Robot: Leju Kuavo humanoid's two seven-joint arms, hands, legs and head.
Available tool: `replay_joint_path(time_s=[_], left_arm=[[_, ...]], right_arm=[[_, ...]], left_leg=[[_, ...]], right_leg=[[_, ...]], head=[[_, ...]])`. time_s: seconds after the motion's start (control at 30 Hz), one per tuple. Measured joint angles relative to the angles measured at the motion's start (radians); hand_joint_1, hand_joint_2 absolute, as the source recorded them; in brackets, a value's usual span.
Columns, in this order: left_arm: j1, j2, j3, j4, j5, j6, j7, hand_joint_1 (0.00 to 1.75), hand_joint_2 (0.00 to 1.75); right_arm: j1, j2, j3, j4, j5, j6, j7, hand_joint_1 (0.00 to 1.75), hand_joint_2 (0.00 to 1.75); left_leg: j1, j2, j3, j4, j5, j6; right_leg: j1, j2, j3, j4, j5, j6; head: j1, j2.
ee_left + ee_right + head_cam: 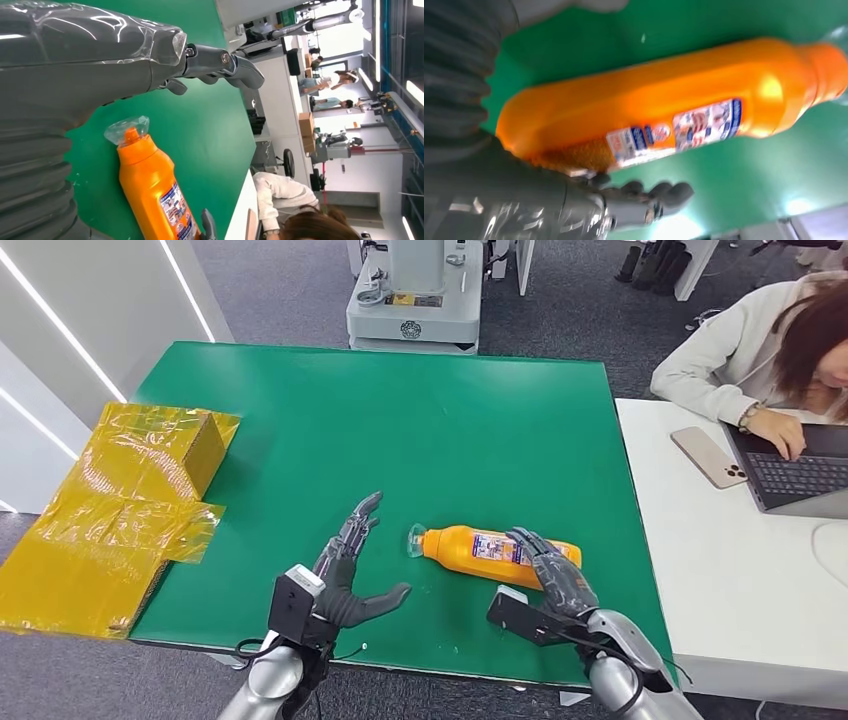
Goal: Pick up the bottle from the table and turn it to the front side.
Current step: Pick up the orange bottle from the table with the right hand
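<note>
The green tabletop point(400, 420) is lying flat and matte, a broad rectangle with a crinkled yellow plastic-wrapped box point(130, 500) overhanging its left edge and a white desk point(720, 570) butting against its right side, where a person point(760, 350) is typing on a laptop point(800, 475) beside a phone point(708, 456). The bottle point(500, 552) is lying on its side near the tabletop's front edge, neck pointing toward the robot's left; it is smooth, glossy orange plastic with a clear cap point(127, 129) and a small printed label point(684, 127) facing up and away. The right hand point(555, 575) is moving over the bottle's base end, fingers open and not clamping it; the right wrist view is showing fingers point(659, 195) just beside the bottle's flank. The left hand point(350, 575) is hovering with fingers spread apart, holding nothing, just beside the cap. By my judgement the pick-up step is in hand, the grasp yet to form. The next move is calling for a firm wrap round the slick, rounded body before lifting, then rotating it until the front side faces forward.
</note>
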Motion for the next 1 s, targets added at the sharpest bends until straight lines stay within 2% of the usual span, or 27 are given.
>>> replay_joint_path(time_s=[0.27,0.47,0.7,0.8,1.0], left_arm=[[0.0,0.012,-0.009,0.009,0.021,0.011,0.004,0.0,1.75],[-0.006,0.015,-0.016,0.024,0.041,0.015,0.007,0.0,1.75],[-0.013,0.015,-0.018,0.041,0.052,0.016,0.007,0.0,1.75],[-0.014,0.014,-0.018,0.048,0.055,0.015,0.007,0.0,1.75],[-0.017,0.01,-0.018,0.053,0.062,0.006,0.022,0.0,1.75]], right_arm=[[-0.039,-0.038,0.074,0.006,-0.066,0.056,0.006,0.0,1.75],[-0.067,-0.059,0.115,0.012,-0.067,0.047,0.011,0.0,1.75],[-0.112,-0.105,0.158,0.041,0.121,-0.02,0.115,0.0,1.75],[-0.132,-0.12,0.165,0.065,0.175,-0.017,0.156,0.0,1.75],[-0.162,-0.129,0.173,0.113,0.213,0.019,0.176,0.0,1.75]], left_leg=[[0.0,0.001,0.001,0.0,0.0,0.0],[0.0,0.001,0.001,0.0,0.0,0.0],[0.0,0.0,0.0,0.0,0.0,0.0],[0.0,0.0,0.0,0.001,0.0,0.0],[0.0,0.0,0.0,0.001,0.0,0.0]], right_leg=[[0.0,0.0,0.001,0.0,0.0,0.0],[0.0,0.0,0.001,0.0,0.001,0.0],[0.0,0.0,0.001,0.0,0.001,0.0],[0.0,0.0,0.001,0.0,0.001,0.0],[0.0,0.0,0.001,0.0,0.001,0.0]], head=[[0.0,0.0],[0.0,0.0],[0.0,0.0],[0.0,0.0],[0.0,0.0]])
